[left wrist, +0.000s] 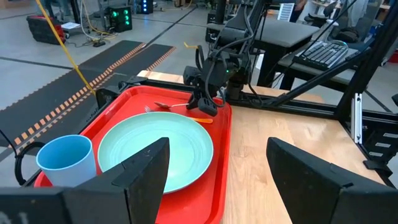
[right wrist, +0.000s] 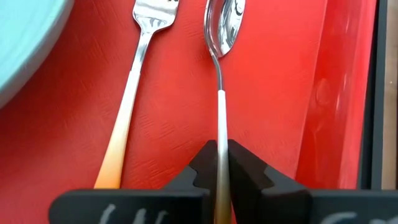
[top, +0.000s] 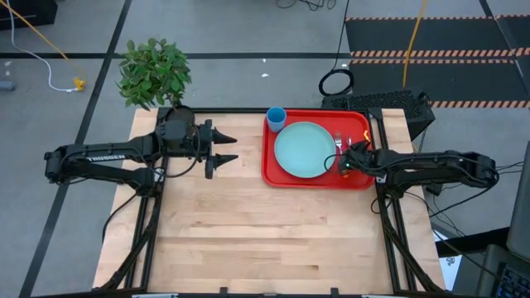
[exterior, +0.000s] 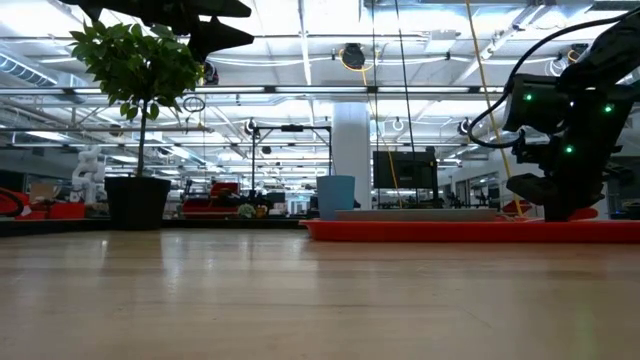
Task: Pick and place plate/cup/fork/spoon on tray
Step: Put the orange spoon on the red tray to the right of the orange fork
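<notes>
Right wrist view puts my right fingers [right wrist: 219, 163] at the heart of it; they are pinched together on the spoon [right wrist: 220, 74], gripping its handle, with the bowl pointing away from me over the red floor of the tray [right wrist: 280, 87]; the fork [right wrist: 134, 81] lies flat just beside the spoon, roughly parallel, its handle fading to orange; a curve of the plate [right wrist: 25, 43] shows beyond the fork.

From above, those right fingers [top: 348, 161] sit over the tray's right part, close to the plate's edge; the plate [top: 305, 150] fills the middle of the tray [top: 269, 170]; the cup [top: 276, 118] stands upright in the tray's far left corner, just beside the plate; the tray itself rests at the far right of the tabletop [top: 248, 232].

My left fingers [top: 226, 148] are spread apart and grip nothing; they hang above bare tabletop left of the tray, pointing toward it; a potted plant [top: 154, 73] stands at the far left corner of the tabletop, behind my left arm.
</notes>
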{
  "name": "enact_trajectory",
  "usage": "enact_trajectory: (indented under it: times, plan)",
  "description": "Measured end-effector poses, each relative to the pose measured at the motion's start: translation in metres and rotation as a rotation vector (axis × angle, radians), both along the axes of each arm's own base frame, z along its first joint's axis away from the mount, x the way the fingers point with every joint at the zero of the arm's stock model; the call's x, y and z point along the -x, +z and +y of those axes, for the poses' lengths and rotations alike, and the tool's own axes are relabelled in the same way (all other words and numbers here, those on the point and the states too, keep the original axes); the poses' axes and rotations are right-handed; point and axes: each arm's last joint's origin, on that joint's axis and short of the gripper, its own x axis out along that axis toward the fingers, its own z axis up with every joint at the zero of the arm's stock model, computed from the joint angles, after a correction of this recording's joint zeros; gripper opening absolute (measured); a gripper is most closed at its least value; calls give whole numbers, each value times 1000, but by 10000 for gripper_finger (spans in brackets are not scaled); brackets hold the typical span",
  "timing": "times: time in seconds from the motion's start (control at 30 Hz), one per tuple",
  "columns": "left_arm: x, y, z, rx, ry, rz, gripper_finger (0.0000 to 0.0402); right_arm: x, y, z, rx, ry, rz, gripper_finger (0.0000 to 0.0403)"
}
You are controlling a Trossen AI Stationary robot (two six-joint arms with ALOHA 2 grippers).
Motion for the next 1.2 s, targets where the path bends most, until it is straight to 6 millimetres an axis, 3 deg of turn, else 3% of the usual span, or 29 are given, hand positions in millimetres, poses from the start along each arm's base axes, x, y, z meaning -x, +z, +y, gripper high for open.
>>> enact_trajectory:
  times: [0.87, 1.2]
  plan:
    - [0, 0, 0, 0, 0, 0, 271, 0, 0, 1, -23, -4, -13, 22]
    - [0, 0, 0, 0, 0, 0, 271, 0, 0, 1, -22, -19, -17, 106]
